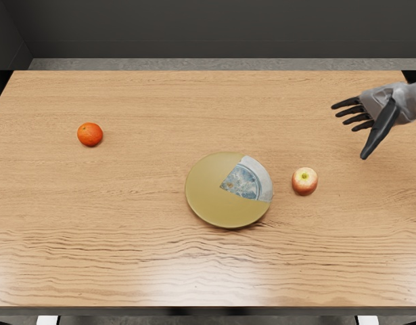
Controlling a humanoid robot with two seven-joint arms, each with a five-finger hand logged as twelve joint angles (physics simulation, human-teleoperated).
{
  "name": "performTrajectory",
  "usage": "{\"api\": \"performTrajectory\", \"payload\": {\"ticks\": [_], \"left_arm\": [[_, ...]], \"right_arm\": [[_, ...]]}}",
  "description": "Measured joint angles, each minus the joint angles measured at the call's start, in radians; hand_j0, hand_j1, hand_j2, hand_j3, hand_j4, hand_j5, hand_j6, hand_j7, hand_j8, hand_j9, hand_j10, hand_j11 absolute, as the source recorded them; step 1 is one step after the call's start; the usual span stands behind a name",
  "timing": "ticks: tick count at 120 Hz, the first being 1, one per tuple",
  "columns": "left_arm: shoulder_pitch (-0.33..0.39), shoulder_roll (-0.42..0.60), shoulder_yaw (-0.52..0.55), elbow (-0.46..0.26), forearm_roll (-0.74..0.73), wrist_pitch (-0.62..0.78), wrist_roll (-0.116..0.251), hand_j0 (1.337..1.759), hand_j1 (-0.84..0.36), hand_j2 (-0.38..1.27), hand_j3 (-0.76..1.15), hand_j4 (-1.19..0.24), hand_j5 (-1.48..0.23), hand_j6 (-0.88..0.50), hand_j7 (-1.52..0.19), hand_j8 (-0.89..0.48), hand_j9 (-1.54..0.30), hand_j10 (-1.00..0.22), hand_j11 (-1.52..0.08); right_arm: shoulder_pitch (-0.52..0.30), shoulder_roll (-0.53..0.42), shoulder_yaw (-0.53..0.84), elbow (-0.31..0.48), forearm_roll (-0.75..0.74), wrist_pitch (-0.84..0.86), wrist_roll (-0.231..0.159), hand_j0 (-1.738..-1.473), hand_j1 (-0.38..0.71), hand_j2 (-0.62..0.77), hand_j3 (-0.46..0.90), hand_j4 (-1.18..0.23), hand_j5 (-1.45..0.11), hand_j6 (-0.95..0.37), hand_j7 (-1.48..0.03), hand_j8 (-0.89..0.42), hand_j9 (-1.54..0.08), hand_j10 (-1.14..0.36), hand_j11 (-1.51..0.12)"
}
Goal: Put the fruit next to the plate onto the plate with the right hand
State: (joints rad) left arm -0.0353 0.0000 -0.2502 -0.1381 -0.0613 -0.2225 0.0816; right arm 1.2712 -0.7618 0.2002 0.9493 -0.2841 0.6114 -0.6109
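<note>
Fruit for this task is being read as the apple (304, 181), which is lying on the table (194, 257) just right of the plate (208, 196); the orange (90, 134) is sitting well apart at the left. The right hand (377, 112) is being held near the table's right edge, fingers (346, 103) spread, nothing being gripped. The apple is being judged firm, light, smooth and apt to roll, so a grasp around its widest girth is being favoured.

Wooden surface (126, 237), light grain. Three items rest on it: olive plate (211, 196) near centre; apple (304, 181) just beside the plate's right edge, not touching; orange (90, 134) well apart, far left.
</note>
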Motion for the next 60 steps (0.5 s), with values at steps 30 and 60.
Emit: {"api": "performTrajectory", "payload": {"ticks": [30,60], "left_arm": [[0.001,0.0,0.0,0.0,0.0,0.0,0.0,1.658,0.35,0.0,0.0,0.0,0.0,0.0,0.0,0.0,0.0,0.0,0.0],[0.0,0.0,0.0,0.0,0.0,0.0,0.0,1.658,0.35,0.0,0.0,0.0,0.0,0.0,0.0,0.0,0.0,0.0,0.0]], "right_arm": [[0.189,0.176,-0.249,0.011,-0.066,-0.009,0.0,-1.658,-0.35,0.0,0.0,0.0,0.0,0.0,0.0,0.0,0.0,0.0,0.0],[0.22,0.227,-0.321,0.046,-0.184,-0.152,0.0,-1.658,-0.35,0.0,0.0,0.0,0.0,0.0,0.0,0.0,0.0,0.0,0.0]]}}
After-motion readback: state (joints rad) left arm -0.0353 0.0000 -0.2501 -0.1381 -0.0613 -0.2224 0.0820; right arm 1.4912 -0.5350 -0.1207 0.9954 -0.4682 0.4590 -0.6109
